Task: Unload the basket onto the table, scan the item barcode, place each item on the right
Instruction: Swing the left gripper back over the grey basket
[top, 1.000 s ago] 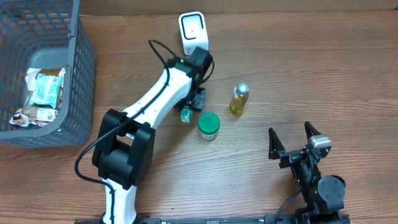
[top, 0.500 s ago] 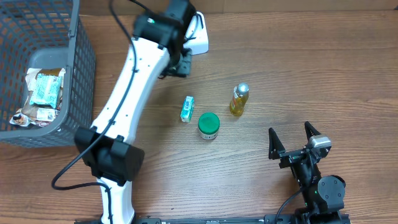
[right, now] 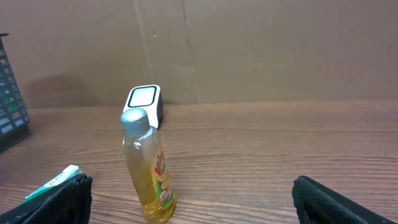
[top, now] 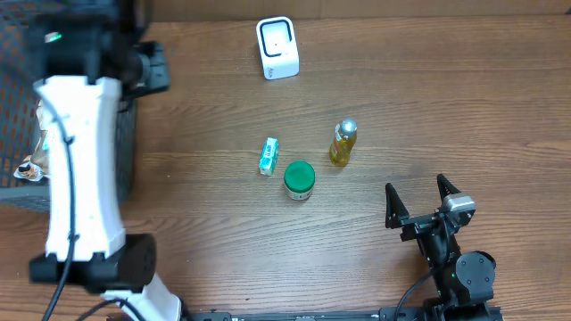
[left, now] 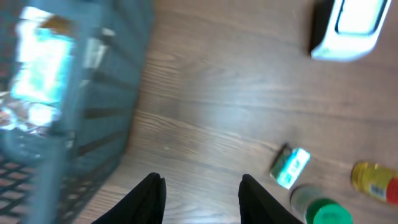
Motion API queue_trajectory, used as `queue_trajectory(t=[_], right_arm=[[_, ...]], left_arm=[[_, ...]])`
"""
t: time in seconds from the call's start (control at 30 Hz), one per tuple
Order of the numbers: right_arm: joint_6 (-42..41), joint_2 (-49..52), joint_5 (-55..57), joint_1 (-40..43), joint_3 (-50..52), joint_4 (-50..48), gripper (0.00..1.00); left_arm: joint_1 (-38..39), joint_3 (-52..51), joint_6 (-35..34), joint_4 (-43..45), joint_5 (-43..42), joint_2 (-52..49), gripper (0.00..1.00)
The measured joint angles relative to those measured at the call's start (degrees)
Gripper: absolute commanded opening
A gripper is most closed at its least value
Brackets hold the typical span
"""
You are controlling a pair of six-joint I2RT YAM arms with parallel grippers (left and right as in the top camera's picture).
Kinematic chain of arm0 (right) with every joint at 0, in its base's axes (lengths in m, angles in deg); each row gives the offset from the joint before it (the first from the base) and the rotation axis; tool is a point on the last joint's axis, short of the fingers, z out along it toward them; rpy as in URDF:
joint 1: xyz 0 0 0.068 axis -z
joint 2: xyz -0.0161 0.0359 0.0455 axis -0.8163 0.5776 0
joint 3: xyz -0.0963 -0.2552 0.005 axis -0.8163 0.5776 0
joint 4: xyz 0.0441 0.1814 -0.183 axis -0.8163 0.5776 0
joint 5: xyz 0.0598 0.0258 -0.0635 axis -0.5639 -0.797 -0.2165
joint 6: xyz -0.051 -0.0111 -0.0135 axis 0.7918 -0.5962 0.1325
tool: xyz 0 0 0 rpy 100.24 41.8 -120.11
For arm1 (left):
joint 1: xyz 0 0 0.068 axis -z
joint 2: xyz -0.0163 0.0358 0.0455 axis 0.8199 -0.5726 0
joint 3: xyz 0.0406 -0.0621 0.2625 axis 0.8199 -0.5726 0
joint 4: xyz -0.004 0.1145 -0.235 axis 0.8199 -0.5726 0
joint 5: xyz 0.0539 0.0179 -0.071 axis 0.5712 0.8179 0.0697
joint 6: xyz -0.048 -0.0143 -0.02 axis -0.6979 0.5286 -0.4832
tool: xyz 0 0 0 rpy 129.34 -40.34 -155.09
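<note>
Black right gripper [top: 416,191]: sits at the near right edge of the desk [top: 464,89], fingers spread wide, nothing between them.
Jar [top: 299,179]: green lid, upright near the desk's middle, the nearest of the three loose items.
Packet [top: 268,155]: teal and white, lying flat just beside the jar on its far-left side; no gripper touches it.
Bottle [top: 343,143]: yellow liquid, silver cap, upright, right of the jar and slightly farther back, apart from both.
Scanner [top: 277,48]: white, standing at the middle of the far edge, well apart from the packet, jar and bottle.
Basket [left: 93,112]: grey mesh, at the far left corner, wrapped packs inside.
Left gripper [left: 202,199]: raised over the desk just beside the basket's right wall; its fingers [left: 152,196] are parted, bare wood shows in the gap, nothing pinched; the wrist view is blurred.
</note>
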Motion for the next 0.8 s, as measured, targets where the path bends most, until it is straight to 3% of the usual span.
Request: queue_trajectory(t=[0.27, 0.5, 0.67, 0.8], right_arm=[[-0.02, 0.00, 0.00, 0.00, 0.00, 0.04, 1.00], [-0.02, -0.02, 0.00, 0.00, 0.00, 0.00, 1.00], [-0.04, -0.02, 0.00, 0.00, 0.00, 0.02, 1.00], [-0.02, 0.00, 0.00, 0.00, 0.00, 0.00, 1.00]], left_arm=[[-11.04, 0.61, -0.24, 3.80, -0.33, 3.28, 0.49], [-19.78, 0.61, -0.48, 8.17, 0.72, 2.58, 0.68], [-23.63, 0.59, -0.63, 10.25, 1.62, 1.33, 0.77], [-24.94, 0.55, -0.39, 11.02, 1.99, -0.42, 0.78]])
